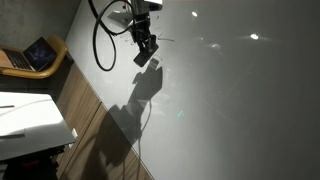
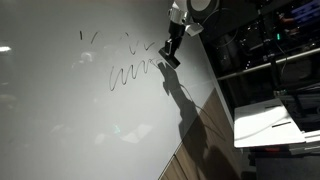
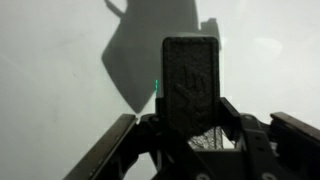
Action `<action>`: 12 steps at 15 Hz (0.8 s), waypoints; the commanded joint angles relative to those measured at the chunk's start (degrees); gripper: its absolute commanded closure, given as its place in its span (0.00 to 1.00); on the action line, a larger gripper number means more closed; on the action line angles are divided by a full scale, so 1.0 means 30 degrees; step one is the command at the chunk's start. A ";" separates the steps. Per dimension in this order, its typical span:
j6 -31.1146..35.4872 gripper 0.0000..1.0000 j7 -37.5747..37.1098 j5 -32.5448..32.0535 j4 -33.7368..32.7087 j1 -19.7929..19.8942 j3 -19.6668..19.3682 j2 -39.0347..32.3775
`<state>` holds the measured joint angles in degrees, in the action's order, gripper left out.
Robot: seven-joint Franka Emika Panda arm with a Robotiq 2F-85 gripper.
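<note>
The hand [image 3: 185, 122] is closed on a dark block [image 3: 190, 82]. In the wrist view the two fingers [image 3: 230, 112] press its lower part from both sides, and the block stands upright between them and reaches out past the fingertips. Its face carries a raised pattern that I cannot read. A thin green streak [image 3: 157, 90] shows just at one edge of the block; what it is, I cannot tell.

In both exterior views the hand [image 1: 146, 52] [image 2: 170, 57] is at the whiteboard [image 1: 240, 100] [image 2: 60, 120], with the block's far end toward the board. It seems to be just off the board, but the frames are too small to be sure. Directly beside the hand, at its own height, there is dark handwriting [image 2: 125, 70] on the board – the nearest loops lie just next to the block. The hand's shadow [image 1: 140, 100] [image 2: 185, 100] falls on the board below it.

A black cable [image 1: 100, 45] hangs in a loop behind the hand, along the arm. Well apart from the hand, off the board's edge, an open laptop [image 1: 35, 55] sits on a wooden seat, and lower stands a white surface [image 1: 30, 120].
</note>
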<state>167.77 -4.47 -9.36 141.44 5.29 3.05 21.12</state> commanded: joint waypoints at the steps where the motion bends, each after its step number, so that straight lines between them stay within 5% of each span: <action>1: 0.0567 0.71 -0.0708 -0.0349 -0.1626 0.0604 0.0457 -0.1537; 7: 0.1021 0.71 -0.2083 -0.1283 -0.5184 0.1372 0.1424 -0.4985; 12: 0.0318 0.71 -0.3494 -0.1503 -0.5072 0.1001 0.2121 -0.4570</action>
<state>168.75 -11.50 -13.31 130.89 8.89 6.82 10.38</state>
